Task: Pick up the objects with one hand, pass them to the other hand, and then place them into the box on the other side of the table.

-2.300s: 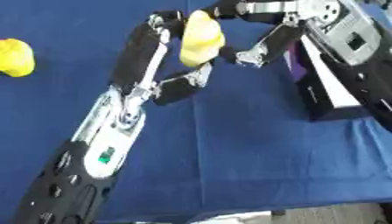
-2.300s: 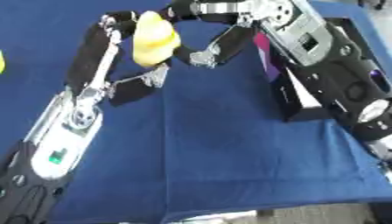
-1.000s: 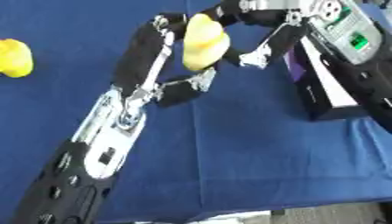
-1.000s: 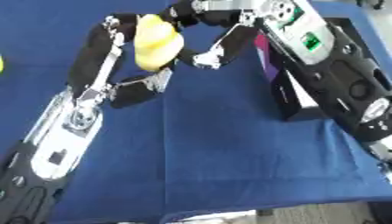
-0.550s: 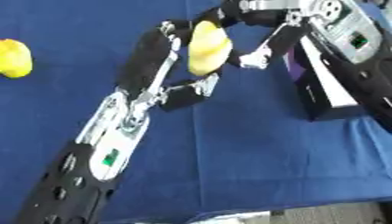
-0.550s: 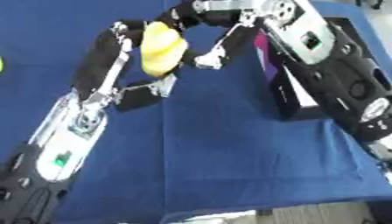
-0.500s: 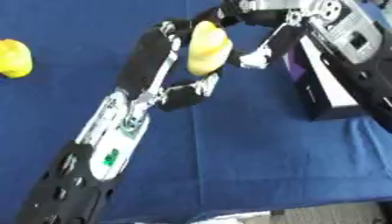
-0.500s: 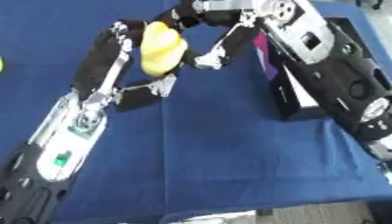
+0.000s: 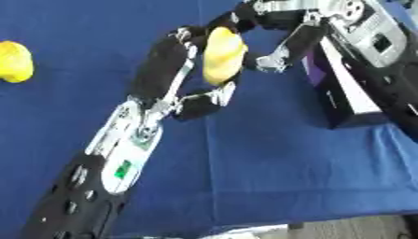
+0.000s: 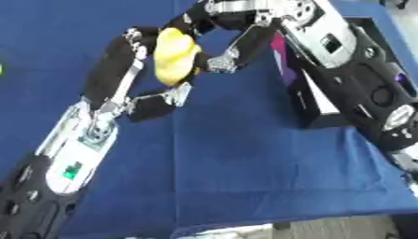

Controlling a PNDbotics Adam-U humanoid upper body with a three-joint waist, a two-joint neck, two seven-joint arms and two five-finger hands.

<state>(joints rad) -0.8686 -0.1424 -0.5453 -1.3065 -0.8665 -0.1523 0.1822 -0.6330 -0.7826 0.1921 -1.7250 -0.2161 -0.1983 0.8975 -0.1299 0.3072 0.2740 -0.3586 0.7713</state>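
Above the blue desk (image 9: 269, 158), the left hand (image 9: 176, 70) curls its fingers (image 9: 204, 100) around a smooth yellow object (image 9: 222, 55), while the right hand (image 9: 274, 35) touches it with curled fingers, beside the dark box (image 9: 347, 93).

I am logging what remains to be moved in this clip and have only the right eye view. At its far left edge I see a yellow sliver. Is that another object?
Observer: Yes. The left eye view shows most of it: a second yellow object, rounded, lying on the blue cloth near the left edge.
Operator: Is it against the left arm, or touched by anything?
Observer: Neither. Bare cloth separates it from the left arm, and nothing touches it. The left robot hand is curled round the held yellow object farther right.
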